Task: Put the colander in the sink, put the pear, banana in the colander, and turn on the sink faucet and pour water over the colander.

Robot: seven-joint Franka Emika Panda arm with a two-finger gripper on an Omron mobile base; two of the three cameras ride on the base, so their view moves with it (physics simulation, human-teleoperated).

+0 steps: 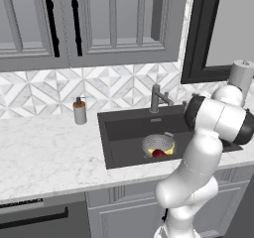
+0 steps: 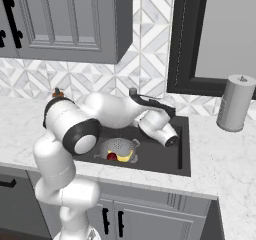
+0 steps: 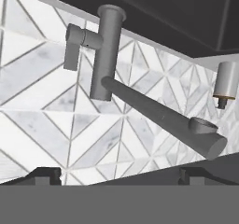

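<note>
The grey holed colander (image 1: pixel 158 144) (image 2: pixel 119 147) stands in the dark sink (image 1: pixel 124 133) (image 2: pixel 160 156). Inside it lie the dark red pear (image 1: pixel 158 153) (image 2: pixel 112 157) and the yellow banana (image 1: pixel 169 151) (image 2: pixel 125 158). The dark grey sink faucet (image 1: pixel 156 98) (image 2: pixel 148 102) (image 3: pixel 106 55) rises at the sink's back edge, its spout (image 3: pixel 158 115) angled out over the basin; no water shows at it. My gripper (image 3: pixel 120 176) is open, a short way in front of the faucet, facing the tiled wall. The hand view is rolled over. Nothing is between the fingertips (image 3: pixel 44 175).
A grey soap dispenser (image 1: pixel 79 111) (image 3: pixel 226 82) with a brown pump stands on the counter left of the sink. A grey canister (image 2: pixel 235 103) (image 1: pixel 241 76) stands on the counter to the right. Cabinets hang above, and a dark window frame (image 2: pixel 175 44) lies behind the sink.
</note>
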